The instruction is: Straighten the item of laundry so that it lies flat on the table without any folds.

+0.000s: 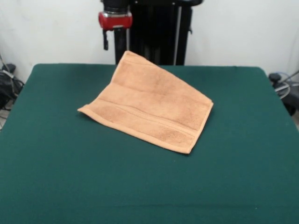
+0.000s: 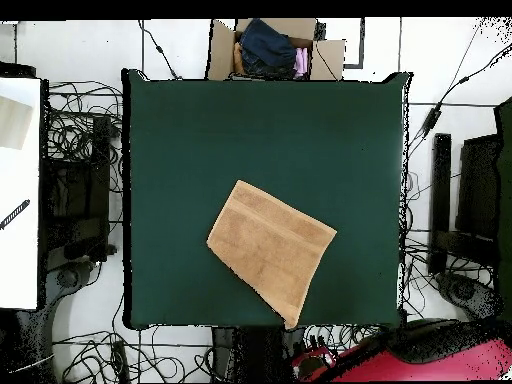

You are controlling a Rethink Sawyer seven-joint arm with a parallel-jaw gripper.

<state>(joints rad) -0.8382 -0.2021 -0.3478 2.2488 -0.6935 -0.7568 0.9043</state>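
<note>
Where the towel lies: the item of laundry [image 1: 149, 108] rests on the table [image 1: 60, 177], on the half nearer the robot, turned at a slant to the table's edges.
Towel from above: the overhead view shows a four-sided orange-tan shape [image 2: 271, 250] with one corner reaching the table edge [image 2: 128, 200] on the base side.
Surface: it looks smooth, with no bunched ridges; a woven band stripe runs along the hem facing the front camera. Whether the cloth is doubled over cannot be told.
Gripper: only a red and black end [image 1: 112, 35] shows at the top of the front view, above and behind the towel's far corner; it is spread open.
Towel against gripper: the two are apart, the cloth lying free on the felt and nothing touching it.
Arm: from above, its red body [image 2: 420, 360] lies off the table, beside the corner nearest the towel.
Surroundings: a cardboard box [image 2: 225, 50] holding dark clothes stands beyond the table's opposite edge, and cables [image 2: 80, 130] trail over the floor.
</note>
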